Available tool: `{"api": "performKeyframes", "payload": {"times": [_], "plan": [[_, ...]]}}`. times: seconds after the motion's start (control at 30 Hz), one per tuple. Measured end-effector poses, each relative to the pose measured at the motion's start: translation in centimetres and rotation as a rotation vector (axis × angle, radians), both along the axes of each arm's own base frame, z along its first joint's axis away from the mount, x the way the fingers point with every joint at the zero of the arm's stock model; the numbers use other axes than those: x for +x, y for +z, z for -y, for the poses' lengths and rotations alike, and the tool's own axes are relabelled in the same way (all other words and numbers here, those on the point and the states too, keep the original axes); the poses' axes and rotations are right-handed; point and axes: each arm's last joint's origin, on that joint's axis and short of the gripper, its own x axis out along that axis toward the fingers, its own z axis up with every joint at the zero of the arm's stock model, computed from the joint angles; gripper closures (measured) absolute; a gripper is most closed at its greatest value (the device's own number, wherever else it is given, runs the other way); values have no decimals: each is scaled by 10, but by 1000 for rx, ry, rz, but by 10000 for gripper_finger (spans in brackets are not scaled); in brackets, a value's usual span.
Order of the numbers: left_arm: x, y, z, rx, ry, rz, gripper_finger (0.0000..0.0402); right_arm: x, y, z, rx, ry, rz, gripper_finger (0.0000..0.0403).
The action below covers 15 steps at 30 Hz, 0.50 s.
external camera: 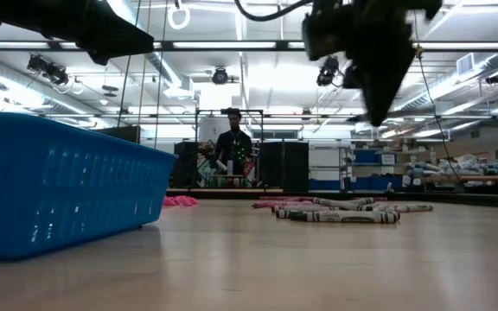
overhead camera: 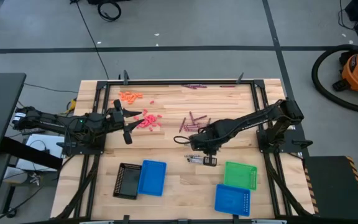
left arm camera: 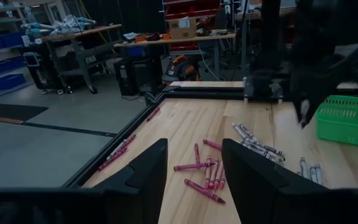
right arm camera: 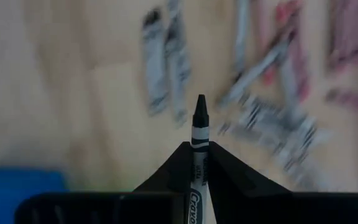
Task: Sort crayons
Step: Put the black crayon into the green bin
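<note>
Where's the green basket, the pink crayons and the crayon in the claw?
Green plastic basket [overhead camera: 240,175], high view, its middle.
Pink crayon pile [overhead camera: 149,121], high view, pile's centre.
Black crayon in right claw [right arm camera: 200,134], right wrist view, its wrapper.

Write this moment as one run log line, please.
right gripper: shut on black crayon above table | left gripper: open over small pink pieces

trays: 2 blue, 1 green, 1 black | arms: 2 | crayons: too many to count | people: 1
</note>
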Motion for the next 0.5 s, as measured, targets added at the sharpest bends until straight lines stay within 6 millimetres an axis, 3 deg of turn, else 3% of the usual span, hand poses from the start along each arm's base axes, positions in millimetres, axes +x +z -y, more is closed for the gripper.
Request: {"api": "performKeyframes", "payload": {"times": [0.2, 0.5], "plan": [[0, -2, 0, -12, 0, -20, 237, -24, 8, -30, -1, -68, -123, 355], [0, -3, 0, -17, 1, -25, 237, -68, 23, -89, -56, -158, -115, 355]]}}
